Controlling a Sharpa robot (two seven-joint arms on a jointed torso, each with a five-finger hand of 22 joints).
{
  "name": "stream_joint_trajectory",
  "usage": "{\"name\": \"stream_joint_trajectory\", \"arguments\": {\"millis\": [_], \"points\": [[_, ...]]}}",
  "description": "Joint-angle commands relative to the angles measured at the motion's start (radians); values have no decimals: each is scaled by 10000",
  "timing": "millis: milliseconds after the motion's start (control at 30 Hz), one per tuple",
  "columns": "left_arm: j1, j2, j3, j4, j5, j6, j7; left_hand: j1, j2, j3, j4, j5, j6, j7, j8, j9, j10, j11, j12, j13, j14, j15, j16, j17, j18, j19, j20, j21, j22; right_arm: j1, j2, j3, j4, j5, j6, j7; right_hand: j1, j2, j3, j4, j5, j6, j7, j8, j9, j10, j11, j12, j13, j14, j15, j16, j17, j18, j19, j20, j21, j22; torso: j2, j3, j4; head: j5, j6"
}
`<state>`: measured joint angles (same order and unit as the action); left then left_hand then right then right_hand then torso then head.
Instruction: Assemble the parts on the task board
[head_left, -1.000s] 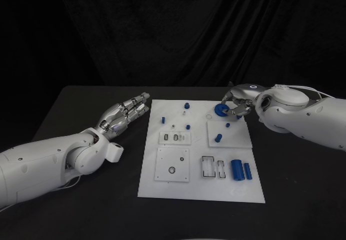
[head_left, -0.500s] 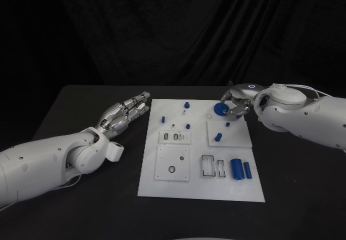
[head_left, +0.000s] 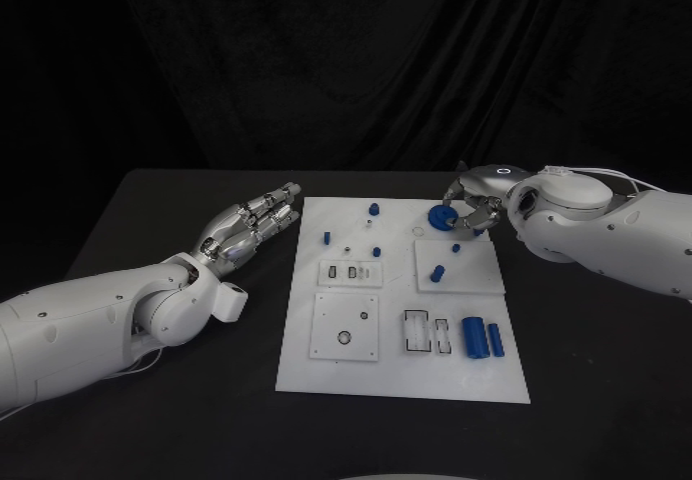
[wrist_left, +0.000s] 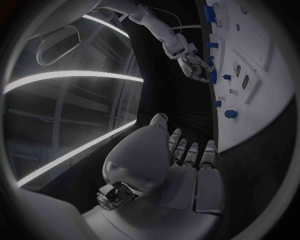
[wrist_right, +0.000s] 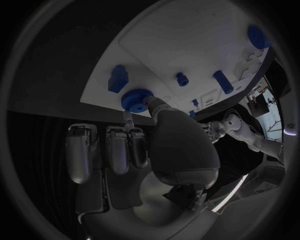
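The white task board (head_left: 335, 375) lies in the middle of the black table. My right hand (head_left: 476, 208) hovers over the board's far right corner and pinches a round blue knurled part (head_left: 441, 217) between thumb and finger; the same round part (wrist_right: 137, 99) sits at the fingertips in the right wrist view. My left hand (head_left: 248, 228) rests just off the board's left edge, fingers stretched out, holding nothing. In the left wrist view this left hand (wrist_left: 181, 155) points toward the board (wrist_left: 269, 100), with the right hand (wrist_left: 190, 60) beyond it.
Small blue pegs (head_left: 374, 210) (head_left: 327, 238) (head_left: 437, 272) stand on the board's far half. Two blue cylinders (head_left: 472, 338) (head_left: 495, 341) lie near its right edge beside slotted recesses (head_left: 418, 333). A square plate with a round hole (head_left: 346, 340) sits at the near left.
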<state>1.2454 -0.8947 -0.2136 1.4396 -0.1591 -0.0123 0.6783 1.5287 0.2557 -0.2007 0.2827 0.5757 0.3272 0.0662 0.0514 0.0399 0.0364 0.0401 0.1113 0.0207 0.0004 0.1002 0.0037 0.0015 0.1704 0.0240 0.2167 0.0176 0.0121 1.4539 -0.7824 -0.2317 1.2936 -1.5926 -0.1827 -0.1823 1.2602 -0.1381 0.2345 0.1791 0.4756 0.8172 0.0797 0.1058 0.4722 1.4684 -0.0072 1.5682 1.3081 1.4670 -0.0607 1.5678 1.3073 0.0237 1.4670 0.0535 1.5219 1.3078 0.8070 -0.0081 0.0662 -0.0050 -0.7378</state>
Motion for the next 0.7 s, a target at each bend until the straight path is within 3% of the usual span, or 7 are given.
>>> {"name": "stream_joint_trajectory", "arguments": {"millis": [33,167,200,433,700], "points": [[-21,16,7,8,-42,145,448,71,-13,56,5,44,-36,31,46,-3,5,58,12,11,1,77,-34,-13,101,17,62,53,16,-61,-4,-36,-15,-136,126,-214,128,26,-16,-51,-9,129,-13,69,63,1024,26,26,2627,1038,25,30,2635,-113,737,23,60,2467,2,0,-5,3,5],[-21,11,7,8,-42,143,448,71,-13,56,5,44,-36,31,46,-3,5,58,12,11,1,77,-34,-13,101,17,62,53,16,-61,-15,-36,-12,-137,-59,-107,364,203,6,-279,-29,860,-115,586,554,1024,-64,26,2627,1038,-41,30,2635,-118,752,-42,80,2474,-1,-3,-11,24,2],[-21,8,7,10,-42,142,447,71,-13,56,5,44,-36,31,46,-3,5,58,12,11,1,77,-34,-13,101,17,62,53,16,-60,-25,-36,-9,-138,-139,-66,424,291,3,-371,-30,1025,-213,756,785,1024,-129,26,2627,1038,-99,30,2635,-119,753,-81,83,2475,-1,-3,-11,24,2],[-21,-9,7,24,-42,130,445,71,-13,56,5,44,-36,31,46,-3,5,58,12,11,1,77,-34,-13,101,17,62,53,16,-56,-92,-34,37,-138,-449,49,449,451,-29,-508,-29,1322,-331,1065,1260,1024,-239,26,2627,1038,-199,30,2635,-132,784,-182,127,2492,-1,0,-7,46,11],[-21,-31,7,41,-42,111,441,72,-13,64,6,44,-36,34,47,-3,7,62,18,12,4,91,-32,-11,101,22,75,58,19,8,-208,-32,267,-138,-649,87,436,480,-60,-561,-28,1472,-386,1204,1489,1024,-280,26,2627,1038,-239,30,2635,-146,819,-219,176,2510,-6,-3,-2,51,23]]}}
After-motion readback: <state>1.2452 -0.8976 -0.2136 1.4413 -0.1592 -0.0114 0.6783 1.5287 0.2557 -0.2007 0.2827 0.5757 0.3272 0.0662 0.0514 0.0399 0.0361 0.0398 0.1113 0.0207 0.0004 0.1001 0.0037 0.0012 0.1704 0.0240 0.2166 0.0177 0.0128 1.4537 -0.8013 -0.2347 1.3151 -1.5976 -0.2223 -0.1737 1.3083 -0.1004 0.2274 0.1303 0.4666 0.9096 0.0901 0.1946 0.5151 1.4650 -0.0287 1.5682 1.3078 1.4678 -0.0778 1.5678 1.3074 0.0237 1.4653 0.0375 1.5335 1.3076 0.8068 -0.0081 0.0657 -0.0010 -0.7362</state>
